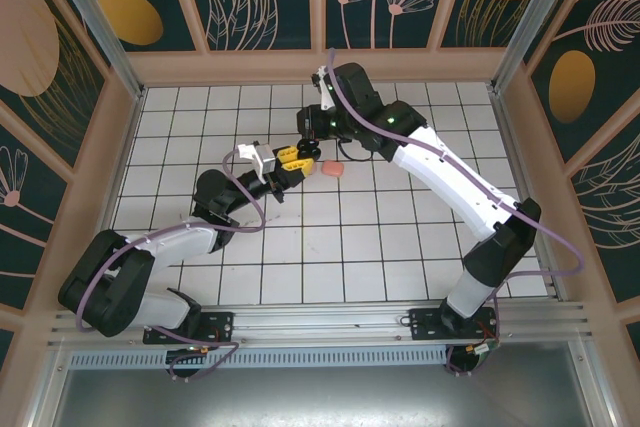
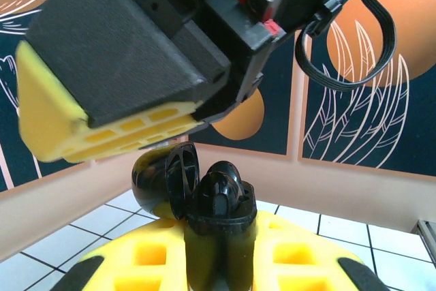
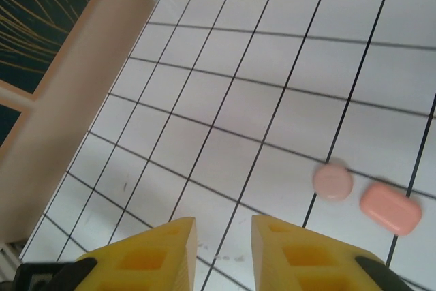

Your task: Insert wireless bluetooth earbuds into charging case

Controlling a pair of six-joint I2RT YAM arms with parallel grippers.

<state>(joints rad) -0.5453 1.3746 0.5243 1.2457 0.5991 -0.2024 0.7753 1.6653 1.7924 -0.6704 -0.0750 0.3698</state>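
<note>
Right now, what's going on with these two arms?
The left gripper is shut on a black charging case, held upright with its lid open and what looks like a black earbud seated in it. The right gripper hovers close above it, fingers apart and empty. A pink round piece and a pink oblong piece lie close together on the tiled table.

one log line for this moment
left gripper: shut on black case, lid open | right gripper: open, empty, near case | pink oblong object: on table
</note>
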